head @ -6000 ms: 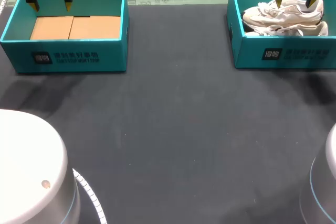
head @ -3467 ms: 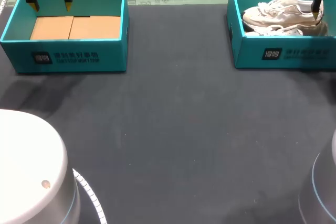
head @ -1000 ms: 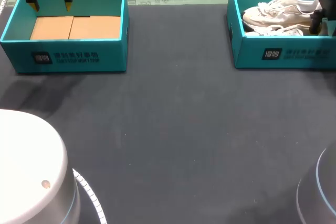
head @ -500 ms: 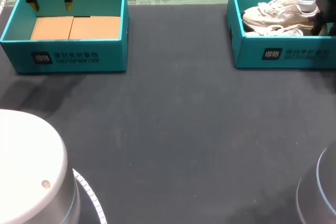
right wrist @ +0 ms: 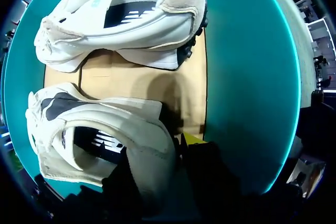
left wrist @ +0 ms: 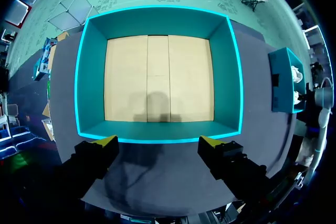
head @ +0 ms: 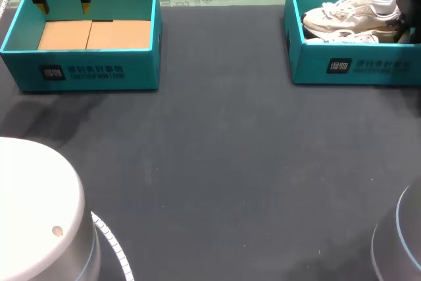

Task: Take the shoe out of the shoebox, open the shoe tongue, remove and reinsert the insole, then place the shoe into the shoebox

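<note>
Two white shoes lie in the teal shoebox (head: pixel 355 67) at the table's far right. One shoe (head: pixel 352 11) shows fully in the head view, the other (head: pixel 342 36) sits low behind the front wall. My right gripper (head: pixel 400 27) is down in the box at the heel end. In the right wrist view my right gripper (right wrist: pixel 157 156) is shut on the heel wall of the nearer shoe (right wrist: pixel 100 129), one finger inside the opening, the yellow-tipped finger (right wrist: pixel 191 139) outside. The other shoe (right wrist: pixel 126 19) lies ahead. My left gripper (head: pixel 64 6) (left wrist: pixel 158 141) hangs open.
An empty teal box (head: pixel 85 34) (left wrist: pixel 157 77) with a cardboard floor stands at the far left, under my left gripper. The right box's side wall (right wrist: pixel 247 77) rises close beside my right gripper. Dark table (head: pixel 217 162) spreads between the boxes.
My right gripper's fingers have closed in around the shoe's heel. The right shoebox has shifted very slightly. The left arm has not moved.
</note>
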Available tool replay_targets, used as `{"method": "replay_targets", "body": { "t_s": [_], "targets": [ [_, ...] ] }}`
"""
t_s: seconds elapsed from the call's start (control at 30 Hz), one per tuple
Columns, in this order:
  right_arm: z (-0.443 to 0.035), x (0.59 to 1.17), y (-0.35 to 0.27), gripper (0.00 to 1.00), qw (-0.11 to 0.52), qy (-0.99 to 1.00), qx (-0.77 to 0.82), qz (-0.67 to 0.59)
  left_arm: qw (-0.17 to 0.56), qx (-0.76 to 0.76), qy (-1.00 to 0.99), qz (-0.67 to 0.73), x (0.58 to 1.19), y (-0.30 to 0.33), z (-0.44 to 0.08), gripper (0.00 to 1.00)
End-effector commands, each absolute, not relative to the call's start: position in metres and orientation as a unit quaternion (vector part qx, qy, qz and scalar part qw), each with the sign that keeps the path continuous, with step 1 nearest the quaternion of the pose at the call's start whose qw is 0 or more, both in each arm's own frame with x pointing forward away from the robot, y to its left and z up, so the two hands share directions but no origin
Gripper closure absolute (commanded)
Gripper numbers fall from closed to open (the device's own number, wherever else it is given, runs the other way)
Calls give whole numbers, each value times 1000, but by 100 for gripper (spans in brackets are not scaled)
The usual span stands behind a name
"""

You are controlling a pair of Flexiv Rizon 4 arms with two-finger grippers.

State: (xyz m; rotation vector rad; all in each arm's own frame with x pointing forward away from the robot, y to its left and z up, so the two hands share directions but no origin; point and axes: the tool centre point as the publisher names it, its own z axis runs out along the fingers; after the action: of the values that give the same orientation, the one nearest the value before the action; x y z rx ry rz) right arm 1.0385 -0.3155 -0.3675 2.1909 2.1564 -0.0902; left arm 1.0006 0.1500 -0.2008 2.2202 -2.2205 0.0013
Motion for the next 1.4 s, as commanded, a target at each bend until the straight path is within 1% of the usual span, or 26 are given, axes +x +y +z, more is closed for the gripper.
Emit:
{"method": "replay_targets", "body": {
  "t_s": [0.03,0.57,1.1,1.4],
  "targets": [
    [-363,1036,-314,100,36,699,713,-25,0,707,-707,0,1000,150,-200,0],
    [-348,1039,-320,100,43,693,720,5,0,707,-707,0,1000,150,-200,0],
    [-303,1047,-315,100,81,707,703,16,0,707,-707,0,1000,150,-200,0],
    [-262,1055,-316,100,101,712,694,12,0,707,-707,0,1000,150,-200,0]
  ]
}}
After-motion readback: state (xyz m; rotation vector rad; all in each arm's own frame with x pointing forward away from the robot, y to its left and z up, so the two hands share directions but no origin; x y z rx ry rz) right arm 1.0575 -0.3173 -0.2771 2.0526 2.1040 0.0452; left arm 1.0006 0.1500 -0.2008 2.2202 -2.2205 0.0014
